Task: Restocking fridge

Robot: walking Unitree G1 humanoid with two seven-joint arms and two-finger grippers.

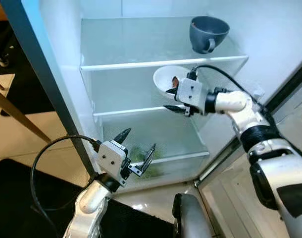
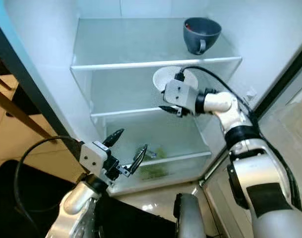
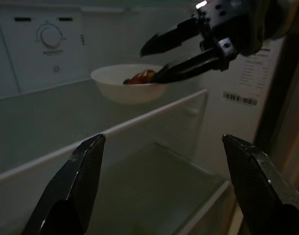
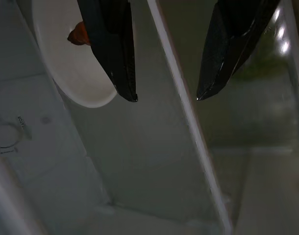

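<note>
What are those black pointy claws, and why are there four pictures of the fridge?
The claws are a robot's hands. Two pictures come from its head, looking into the open fridge. The other two come from small cameras on its wrists. The right hand is open beside a white bowl with something orange-red inside, on the middle shelf. The left hand is open low down, holding nothing. A dark blue cup sits on the top shelf, and something green lies at the bottom.

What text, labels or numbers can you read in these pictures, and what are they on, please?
None can be read.
Sticker on the fridge wall: lines of print and a barcode, too small and blurred.
Thermostat dial: marks around it, too blurred to read.
</note>
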